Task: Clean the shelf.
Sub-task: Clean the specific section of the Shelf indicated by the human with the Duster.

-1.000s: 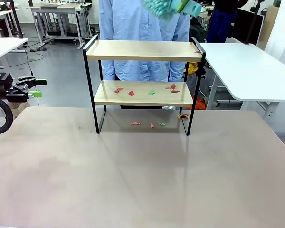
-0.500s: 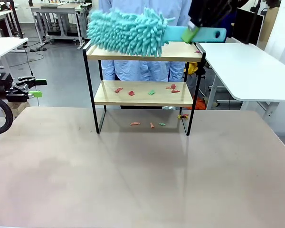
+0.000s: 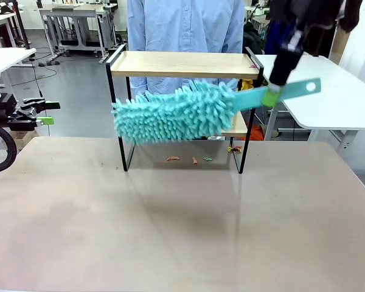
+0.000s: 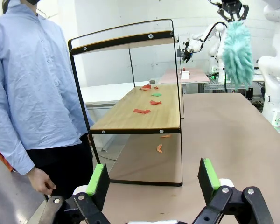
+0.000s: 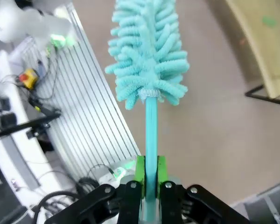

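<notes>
The left gripper [image 4: 153, 177] hung spread wide beside the table [image 3: 170, 231], well apart from the shelf [image 3: 182, 64]. The right gripper [image 5: 150, 168] clamped the teal duster [image 3: 170, 115] by its handle. The duster's head fronted the lower board of the shelf, which stood at the table's far side.

Teal duster [image 3: 170, 115] lower, before shelf [image 3: 182, 64]

The shelf [image 3: 182, 64] — pale matt wood, black metal; duster [image 3: 170, 114] fluffy (probably microfibre).
</notes>
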Robot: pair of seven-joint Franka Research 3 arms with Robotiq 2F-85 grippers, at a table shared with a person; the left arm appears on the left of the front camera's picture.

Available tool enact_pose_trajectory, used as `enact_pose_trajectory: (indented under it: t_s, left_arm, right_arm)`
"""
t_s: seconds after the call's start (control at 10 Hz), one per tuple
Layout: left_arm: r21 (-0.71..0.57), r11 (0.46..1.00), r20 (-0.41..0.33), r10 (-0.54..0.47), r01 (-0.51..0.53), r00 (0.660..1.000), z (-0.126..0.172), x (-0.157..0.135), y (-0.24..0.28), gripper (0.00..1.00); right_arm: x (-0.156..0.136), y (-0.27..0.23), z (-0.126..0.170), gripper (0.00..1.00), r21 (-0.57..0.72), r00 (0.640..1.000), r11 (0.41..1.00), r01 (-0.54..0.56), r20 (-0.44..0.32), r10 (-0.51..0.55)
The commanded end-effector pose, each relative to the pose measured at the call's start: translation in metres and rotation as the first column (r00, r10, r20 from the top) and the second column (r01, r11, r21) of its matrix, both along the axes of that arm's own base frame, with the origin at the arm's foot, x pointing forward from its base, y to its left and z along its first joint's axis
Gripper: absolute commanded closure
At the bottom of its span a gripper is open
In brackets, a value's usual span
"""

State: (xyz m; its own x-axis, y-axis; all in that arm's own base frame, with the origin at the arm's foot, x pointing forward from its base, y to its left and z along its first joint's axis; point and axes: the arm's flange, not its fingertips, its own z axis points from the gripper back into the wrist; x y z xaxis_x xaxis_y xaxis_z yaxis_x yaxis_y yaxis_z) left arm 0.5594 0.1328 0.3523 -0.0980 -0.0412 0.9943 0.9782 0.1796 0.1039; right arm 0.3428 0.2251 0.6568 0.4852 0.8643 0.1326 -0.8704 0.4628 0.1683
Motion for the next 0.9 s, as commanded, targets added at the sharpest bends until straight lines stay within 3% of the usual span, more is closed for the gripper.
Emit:
enact_pose_trajectory:
  t_s: [0.0, 0.1, 0.4, 0.8]
  left_arm:
    - [-0.002, 1.000, 0.013, 0.001, -0.001, 1.000, 0.002, -0.002, -0.001, 0.00]
    - [-0.002, 1.000, 0.013, 0.001, -0.001, 1.000, 0.002, -0.002, -0.001, 0.00]
    - [-0.002, 1.000, 0.013, 0.001, -0.001, 1.000, 0.002, -0.002, -0.001, 0.00]
    - [-0.002, 1.000, 0.013, 0.001, -0.001, 1.000, 0.002, -0.002, -0.001, 0.00]
  right_arm:
    - [-0.003, -0.023, -0.031, 0.87, -0.080, 0.998, 0.996, -0.048, 0.040, 0.051]
    - [-0.002, -0.032, -0.050, 0.87, -0.123, 0.998, 0.991, -0.056, 0.033, 0.060]
    - [-0.018, -0.055, -0.092, 0.87, -0.086, 0.997, 0.993, -0.082, -0.021, 0.080]
    - [-0.037, -0.072, -0.123, 0.87, -0.087, 0.989, 0.987, -0.139, -0.054, 0.134]
